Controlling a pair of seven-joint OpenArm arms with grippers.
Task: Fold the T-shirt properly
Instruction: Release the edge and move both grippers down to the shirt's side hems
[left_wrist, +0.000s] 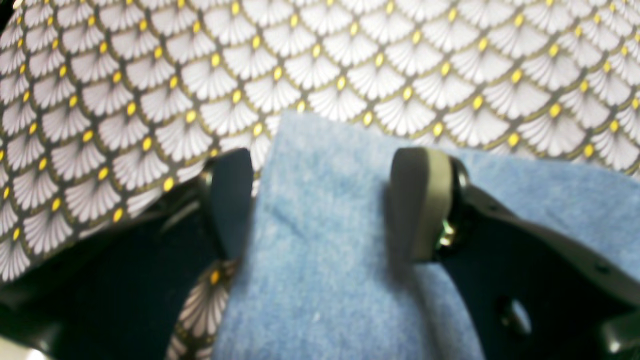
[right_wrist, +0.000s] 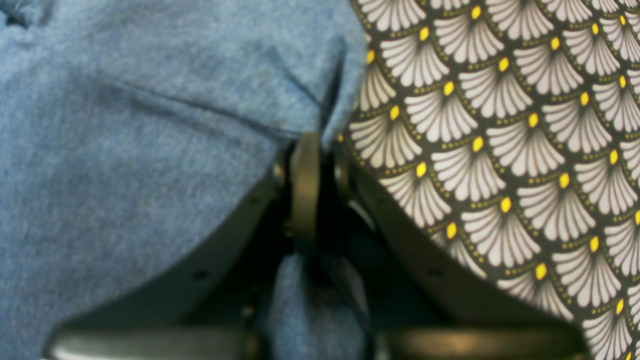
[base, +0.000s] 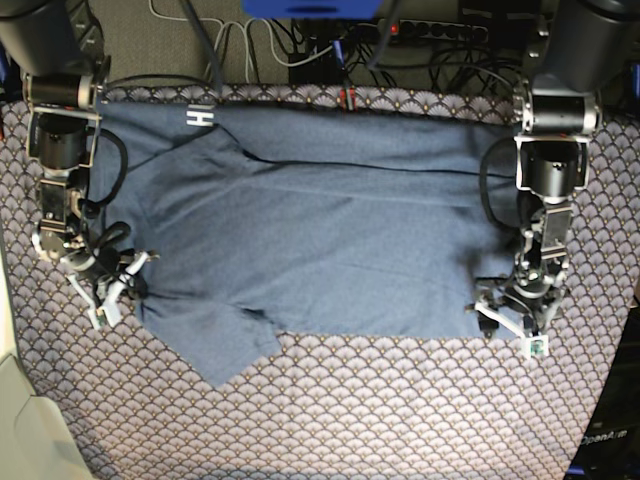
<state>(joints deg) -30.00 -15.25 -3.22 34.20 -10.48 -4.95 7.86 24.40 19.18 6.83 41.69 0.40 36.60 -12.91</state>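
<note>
The slate-blue T-shirt (base: 330, 230) lies spread flat on the patterned tablecloth, with a bit of white lettering (base: 200, 117) showing at its far left corner. My left gripper (base: 508, 322) is at the shirt's near right corner. In the left wrist view it (left_wrist: 325, 200) is open, with its fingers (left_wrist: 420, 200) on either side of the cloth's corner (left_wrist: 325, 260). My right gripper (base: 115, 283) is at the shirt's left edge near a sleeve. In the right wrist view it (right_wrist: 320, 150) is shut on the shirt's edge (right_wrist: 125, 150), with fabric bunched between the jaws.
The fan-patterned tablecloth (base: 380, 410) covers the whole table. Cables and a power strip (base: 430, 30) run along the back edge. A white surface (base: 12, 400) borders the near left. A sleeve (base: 215, 345) sticks out toward the front left.
</note>
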